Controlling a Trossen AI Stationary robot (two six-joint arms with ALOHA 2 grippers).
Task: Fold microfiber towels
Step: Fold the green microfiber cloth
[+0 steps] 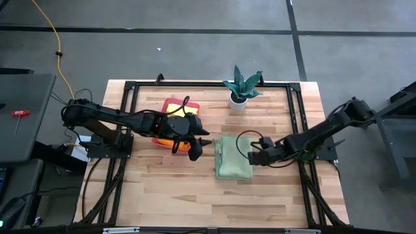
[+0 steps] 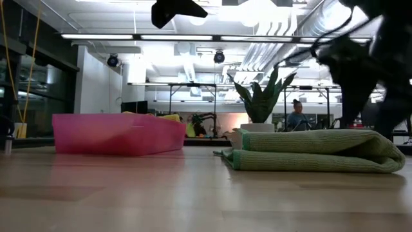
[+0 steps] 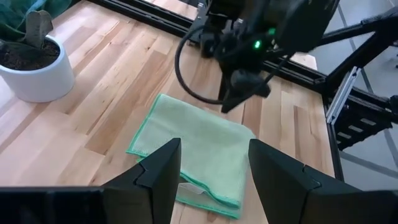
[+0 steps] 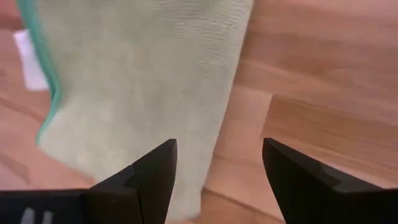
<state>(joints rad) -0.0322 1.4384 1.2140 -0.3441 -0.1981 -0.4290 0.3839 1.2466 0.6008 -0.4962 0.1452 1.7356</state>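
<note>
High view first: we see the pale green towel point(image 1: 233, 158) lying folded near the middle of the table point(image 1: 195, 195), a narrow rectangle running front to back, w/ the potted plant point(image 1: 241, 88) well behind it. The right gripper point(image 1: 255, 156) sits just beside the towel's right edge, fingers spread and holding nothing — in the right wrist view the right gripper point(image 4: 217, 180) shows both dark fingers point(image 4: 155, 177) standing apart over the towel point(image 4: 137, 87) edge and bare wood, no cloth between them. A white tag point(image 4: 30, 59) pokes out at the towel's teal-trimmed side. The left gripper point(image 1: 198, 147) hovers left of the towel, over the right edge of the pink tray point(image 1: 170, 104), which holds yellow and orange cloth point(image 1: 166, 138) mostly hidden under the arm. Left wrist view: the left gripper point(image 3: 214, 168) has its fingers apart w/ nothing in them, looking down on the folded towel point(image 3: 199, 149); the right arm's gripper point(image 3: 239, 93) hangs at the towel's far edge. Low view: we see the towel point(image 2: 315, 151) lying in soft, flat layers on the wood, fold rounded at its right end, the tray point(image 2: 116, 134) off to the left, plant point(image 2: 261, 96) behind — and a person point(image 2: 297, 116) far back in the room.
</note>
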